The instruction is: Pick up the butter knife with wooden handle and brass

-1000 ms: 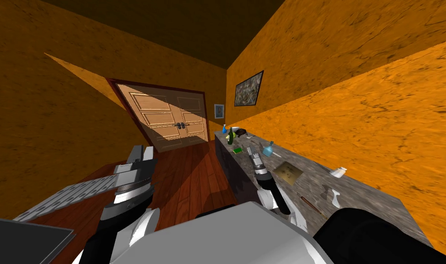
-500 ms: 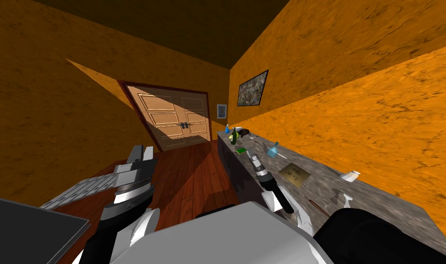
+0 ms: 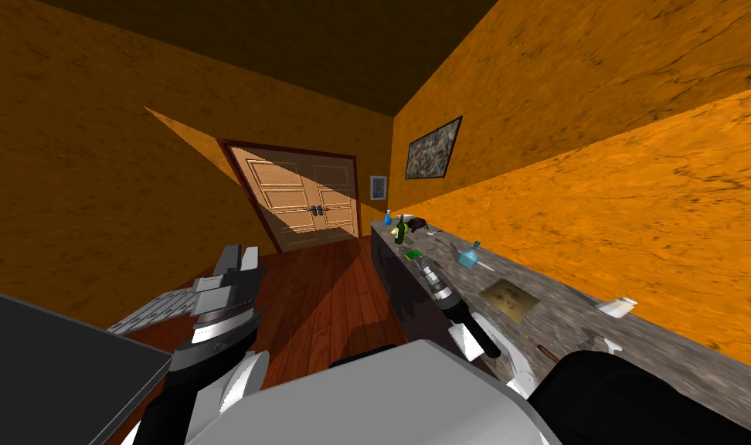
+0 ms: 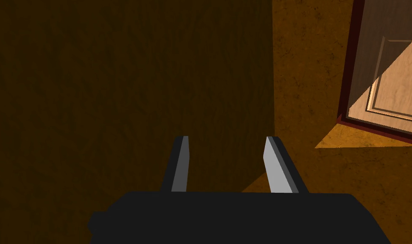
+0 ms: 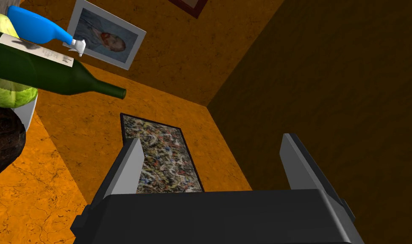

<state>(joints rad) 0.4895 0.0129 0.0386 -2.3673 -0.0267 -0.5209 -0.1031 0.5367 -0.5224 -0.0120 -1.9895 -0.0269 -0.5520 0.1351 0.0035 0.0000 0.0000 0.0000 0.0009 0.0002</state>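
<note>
The right gripper (image 5: 212, 138) has its two fingers spread wide with nothing between them. It is held just above the front edge of the worktop (image 3: 567, 305) and points along it toward the far end, where a green bottle (image 5: 52, 76) and a blue spray bottle (image 5: 35, 23) stand. The left gripper (image 4: 226, 137), also spread and empty, hangs over the wooden floor (image 3: 327, 286), well apart from the worktop.

Over the last second the whole head view has swung, so the robot itself has turned; the left arm has kept its pose against the chest, while the right has shifted a little. The worktop has slid outward, and the thin brown stick judged to be the butter knife (image 3: 548, 354) now shows only a short piece. It lies near the worktop's near end, toward the front edge, closer to the robot than the right gripper is. This looks like positioning rather than reaching: the gripper would have to come back and tip downward.

Bare worktop separates the knife from a tan mat (image 3: 509, 300). A small white object (image 3: 609, 345) lies near it, and a white cup (image 3: 617, 307) sits by the back edge against the orange wall. The front edge is open.
</note>
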